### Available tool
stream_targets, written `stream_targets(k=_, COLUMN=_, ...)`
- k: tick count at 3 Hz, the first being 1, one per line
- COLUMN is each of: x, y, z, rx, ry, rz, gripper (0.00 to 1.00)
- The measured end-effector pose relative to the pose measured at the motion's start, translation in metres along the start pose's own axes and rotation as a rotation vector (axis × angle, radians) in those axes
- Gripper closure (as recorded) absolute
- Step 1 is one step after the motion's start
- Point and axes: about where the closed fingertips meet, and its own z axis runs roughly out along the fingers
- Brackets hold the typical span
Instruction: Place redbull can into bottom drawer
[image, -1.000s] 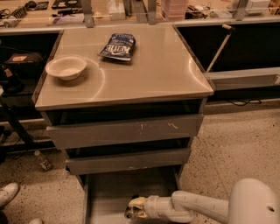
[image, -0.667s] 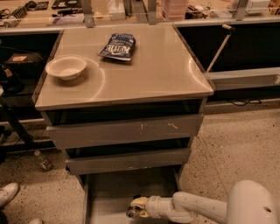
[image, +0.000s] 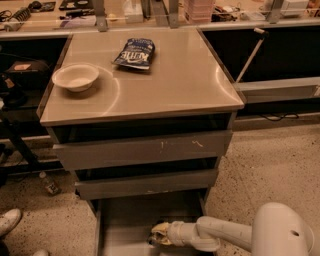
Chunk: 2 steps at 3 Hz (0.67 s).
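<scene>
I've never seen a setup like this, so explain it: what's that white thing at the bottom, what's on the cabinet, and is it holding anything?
The white tube at lower right is a robot arm; only this one is in view. One camera looks down at a grey cabinet from the front. The arm ends in a claw, which is low inside the pulled-out bottom drawer. On the cabinet top lie a pale bowl at the left and a dark blue chip bag toward the back. Two upper drawers sit above the open one. Whether the claw holds anything cannot be made out.
</scene>
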Motion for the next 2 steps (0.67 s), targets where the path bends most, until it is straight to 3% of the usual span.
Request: stream_targets(k=2, x=-0.0186, y=-0.0185, z=0.0092, rx=0.049, ry=-0.041, rz=0.021, gripper=1.0)
